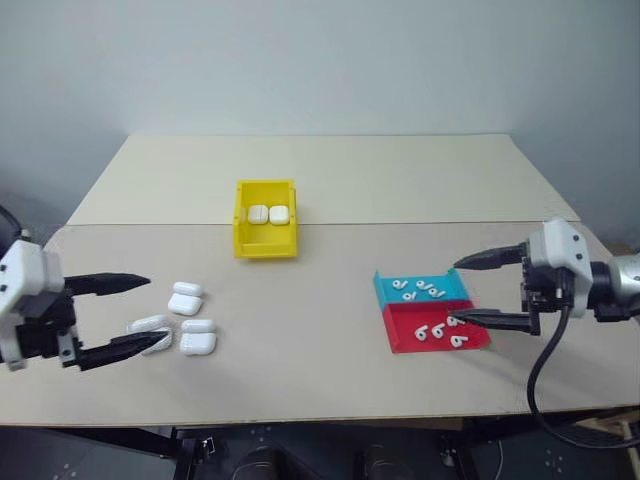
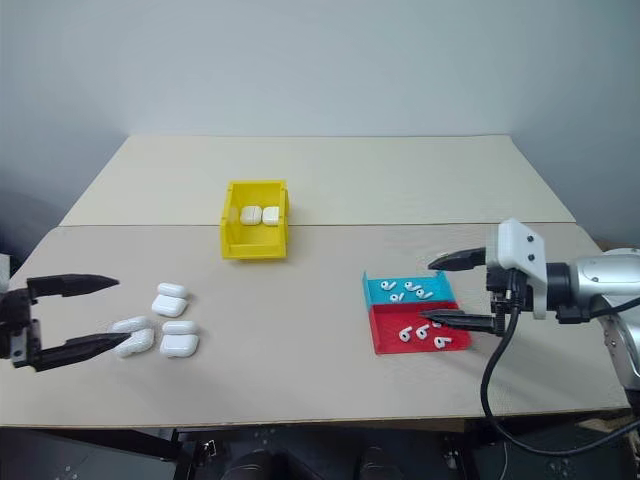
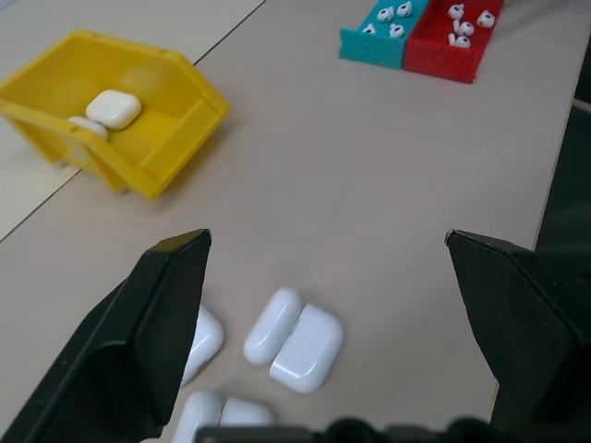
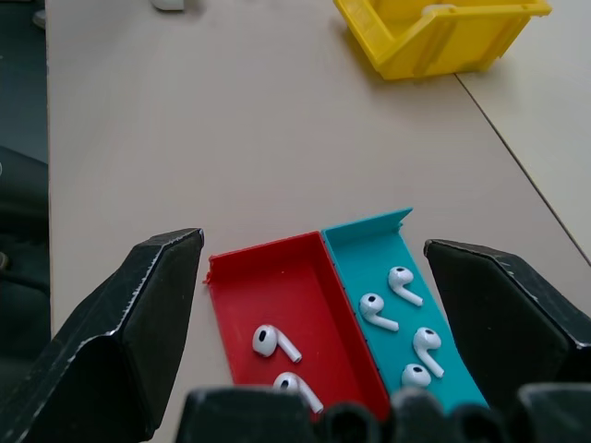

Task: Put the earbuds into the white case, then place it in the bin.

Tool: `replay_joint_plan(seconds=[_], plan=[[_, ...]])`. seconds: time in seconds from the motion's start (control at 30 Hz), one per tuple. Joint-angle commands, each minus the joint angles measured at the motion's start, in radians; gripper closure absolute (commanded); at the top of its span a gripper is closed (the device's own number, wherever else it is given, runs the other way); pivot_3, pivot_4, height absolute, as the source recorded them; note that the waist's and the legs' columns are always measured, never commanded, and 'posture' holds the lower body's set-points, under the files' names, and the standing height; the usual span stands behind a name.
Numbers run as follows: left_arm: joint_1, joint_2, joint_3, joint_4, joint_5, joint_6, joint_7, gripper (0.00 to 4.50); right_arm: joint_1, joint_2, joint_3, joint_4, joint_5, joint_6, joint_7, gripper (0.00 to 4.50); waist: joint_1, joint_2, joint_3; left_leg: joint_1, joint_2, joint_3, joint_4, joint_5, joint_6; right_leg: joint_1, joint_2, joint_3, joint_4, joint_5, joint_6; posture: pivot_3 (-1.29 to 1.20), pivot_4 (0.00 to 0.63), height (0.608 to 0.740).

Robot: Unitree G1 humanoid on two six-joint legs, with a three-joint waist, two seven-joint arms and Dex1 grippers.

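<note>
Several white cases (image 1: 186,298) lie grouped at the table's front left, each of them with its lid flipped back (image 3: 295,337). My left gripper (image 1: 157,310) stands open just left of them, its lower finger by the nearest case. The earbuds (image 1: 418,290) lie in a teal tray (image 1: 455,290) and a red tray (image 1: 400,328) at the front right. My right gripper (image 1: 456,292) is open over those trays, with nothing between its fingers. The yellow bin (image 1: 266,243) sits mid-table with two closed cases (image 1: 268,214) inside.
The table is two beige tops joined by a seam (image 1: 400,223) running beneath the bin. A grey wall rises past the far edge. Bare tabletop lies between the cases and the trays, and the near edge runs just below both grippers.
</note>
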Motion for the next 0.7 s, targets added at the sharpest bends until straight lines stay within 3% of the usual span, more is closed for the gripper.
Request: replay_joint_plan(seconds=[0.03,0.63,0.7], plan=[[0.016,-0.001,0.054,-0.039,0.010,0.015,0.024,0.06,0.006,-0.015,-0.049,-0.035,0.027,-0.002,0.002,0.00,0.000,0.000,0.000,0.000,0.000,0.000,0.000,0.000,0.000,0.000,0.000,0.000,0.000,0.000,0.000,0.00,0.150,0.740],[0.139,0.058,0.170,-0.036,0.060,0.081,-0.117,0.06,-0.008,0.033,-0.015,-0.054,0.021,-0.005,-0.038,0.00,-0.001,0.000,0.000,-0.001,0.000,0.000,0.000,0.000,0.000,-0.001,0.000,0.000,0.000,0.000,-0.001,0.00,0.150,0.740],[0.130,0.057,0.170,-0.033,0.040,0.089,-0.135,0.46,-0.014,0.035,-0.011,-0.052,0.022,-0.005,-0.037,0.00,-0.001,0.000,0.000,0.000,0.000,0.000,0.000,0.000,0.000,-0.001,0.000,0.000,0.000,0.000,-0.001,0.00,0.150,0.740]])
